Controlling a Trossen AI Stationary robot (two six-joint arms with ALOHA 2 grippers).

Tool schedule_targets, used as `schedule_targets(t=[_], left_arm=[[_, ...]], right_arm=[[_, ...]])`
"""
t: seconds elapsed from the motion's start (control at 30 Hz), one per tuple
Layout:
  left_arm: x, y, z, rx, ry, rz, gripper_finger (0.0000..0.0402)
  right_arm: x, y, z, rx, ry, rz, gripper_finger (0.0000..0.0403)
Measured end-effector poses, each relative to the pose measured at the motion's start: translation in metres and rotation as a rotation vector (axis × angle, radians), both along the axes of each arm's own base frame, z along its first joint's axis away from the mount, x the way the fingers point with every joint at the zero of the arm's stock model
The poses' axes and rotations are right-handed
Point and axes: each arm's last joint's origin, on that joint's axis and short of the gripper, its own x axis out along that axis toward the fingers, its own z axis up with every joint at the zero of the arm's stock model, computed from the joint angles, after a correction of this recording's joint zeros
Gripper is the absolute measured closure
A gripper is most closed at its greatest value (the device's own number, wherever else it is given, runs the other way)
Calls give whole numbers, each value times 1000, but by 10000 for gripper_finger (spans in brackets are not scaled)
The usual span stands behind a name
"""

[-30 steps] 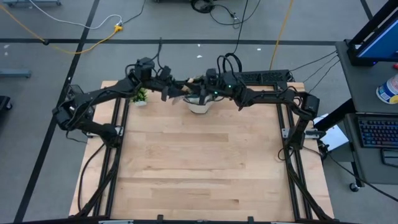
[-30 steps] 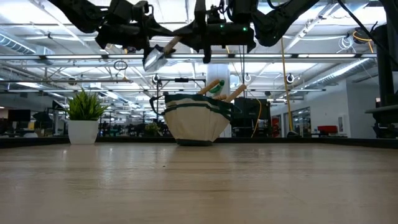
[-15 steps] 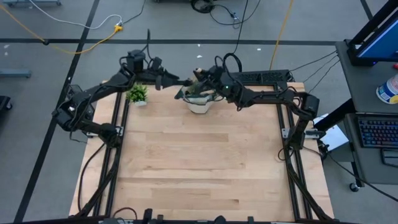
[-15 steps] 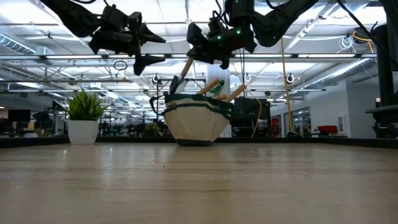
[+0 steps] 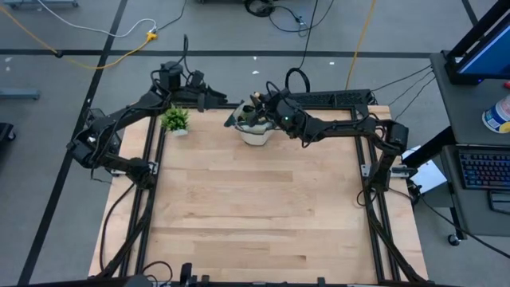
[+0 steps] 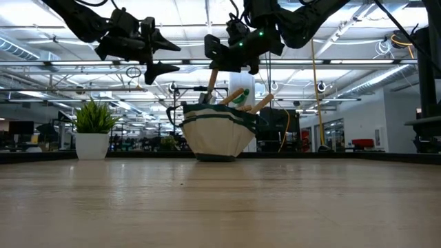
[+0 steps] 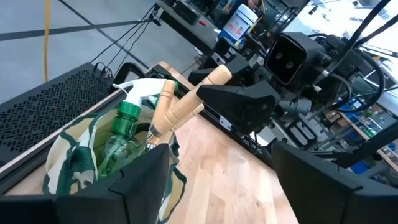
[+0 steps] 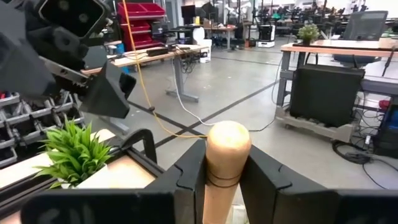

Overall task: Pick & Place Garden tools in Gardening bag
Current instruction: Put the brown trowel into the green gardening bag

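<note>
The beige gardening bag [image 5: 255,137] with green trim stands at the table's far edge, also in the low view [image 6: 217,134]. It holds a green spray bottle [image 7: 121,134] and wooden tool handles [image 7: 165,106]. My right gripper [image 6: 224,56] is just above the bag, shut on a wooden-handled trowel [image 6: 210,81]. The trowel's blade end points down at the bag's mouth. My left gripper [image 6: 164,58] is open and empty. It hangs in the air to the left of the bag, above the potted plant's side. My right gripper pinches the trowel's wooden handle [image 8: 227,146] between its two fingers, just below the rounded free end. The fingers lie across the handle. The trowel hangs nearly upright below them, with its blade end [image 6: 204,98] at the bag's left rim. Whether the blade rests on anything inside, I cannot tell.
A small potted green plant [image 5: 175,119] stands on the table's far left, close to the bag and under my left arm. The wide wooden tabletop [image 5: 255,207] stretches toward the near edge.
The trowel was slanted in the air, blade end lower, between both grippers. My left gripper has come away from it and drawn back toward the table's left. My right gripper has tipped the trowel blade-down and brought it over the bag's mouth.
</note>
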Motion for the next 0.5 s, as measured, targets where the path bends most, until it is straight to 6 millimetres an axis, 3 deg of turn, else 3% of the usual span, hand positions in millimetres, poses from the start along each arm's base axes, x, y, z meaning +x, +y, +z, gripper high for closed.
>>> schedule_targets(t=[0.5], left_arm=[[12, -11, -1, -5, 3, -55, 107]], right_arm=[[-4, -12, -7, 136, -36, 48, 338]])
